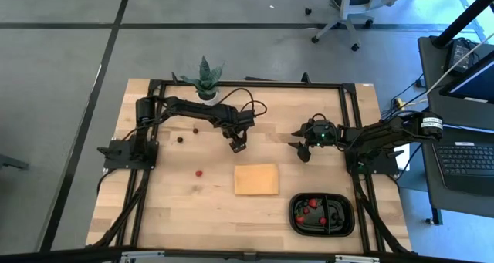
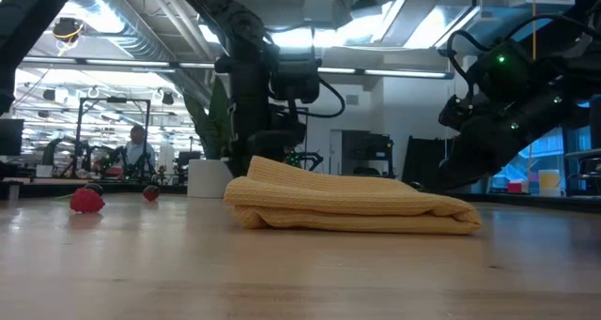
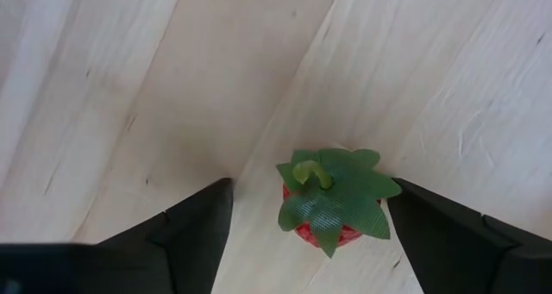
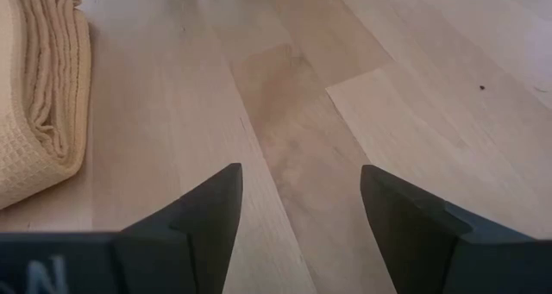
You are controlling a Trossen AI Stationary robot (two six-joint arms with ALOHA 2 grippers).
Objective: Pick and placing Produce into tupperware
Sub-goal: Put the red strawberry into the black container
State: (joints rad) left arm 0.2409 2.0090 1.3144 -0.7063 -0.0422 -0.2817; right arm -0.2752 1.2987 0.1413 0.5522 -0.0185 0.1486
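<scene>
A red strawberry with a green leafy top (image 3: 330,206) stands on the wooden table, top up, between the fingers of my left gripper (image 3: 309,184). That gripper is open and points down; in the high view my left gripper (image 1: 238,146) hides the berry. Another red piece (image 1: 199,172) and two dark pieces (image 1: 180,138) (image 1: 195,129) lie on the table to its left. The black tupperware (image 1: 346,220) sits at the near right with red and dark pieces inside. My right gripper (image 1: 305,151) waits open above bare wood, right of centre.
A folded tan cloth pad (image 1: 256,179) lies between my left gripper and the tupperware. A potted spiky plant (image 1: 205,78) stands at the far edge. Black frame rails (image 1: 143,193) run along the table's sides. Bare wood lies in front of my right gripper (image 4: 302,169).
</scene>
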